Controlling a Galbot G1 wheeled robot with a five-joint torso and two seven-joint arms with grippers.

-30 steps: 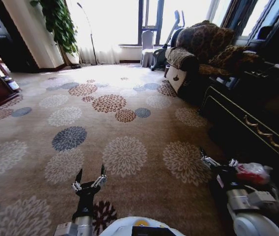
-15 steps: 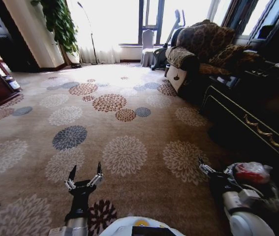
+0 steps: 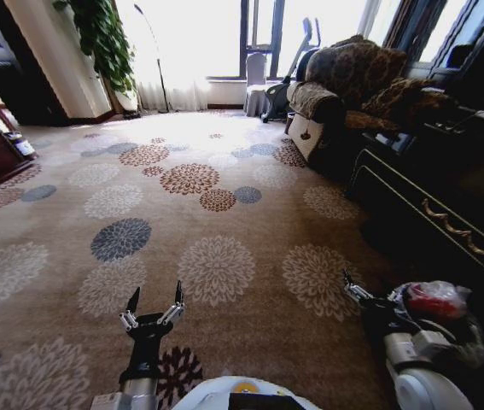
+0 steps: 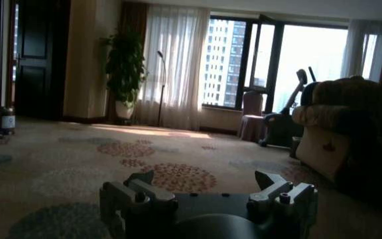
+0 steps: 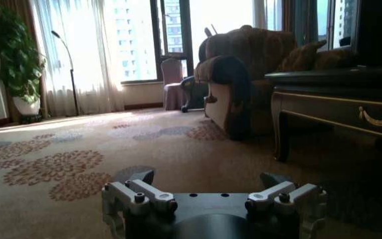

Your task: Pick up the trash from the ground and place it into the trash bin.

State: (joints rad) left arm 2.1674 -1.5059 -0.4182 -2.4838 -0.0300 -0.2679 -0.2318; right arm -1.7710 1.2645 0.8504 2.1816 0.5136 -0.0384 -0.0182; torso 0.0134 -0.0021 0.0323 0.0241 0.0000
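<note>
Left tool (image 3: 152, 309) well above carpet (image 3: 216, 213), fingers spread wide, nothing between: ready posture for floor pickup. Right tool (image 3: 368, 299) also wide, empty, near dark cabinet (image 3: 446, 213). Beside it red trash (image 3: 434, 301), probably inside lined trash bin (image 3: 468, 329).

The floor (image 3: 250, 231) is covered wall to wall by a tan carpet patterned with round flower medallions in cream, rust and grey-blue; an armchair (image 3: 331, 94) in dark patterned fabric is set on it at the right, near the window; a dark cabinet (image 3: 446, 205) with gold trim is stood along the right side; a potted plant (image 3: 105, 43) is placed in the far left corner; a floor lamp (image 3: 152, 51) is stood just beside it, before the curtains; a small chair (image 3: 257, 81) is seen by the window.
</note>
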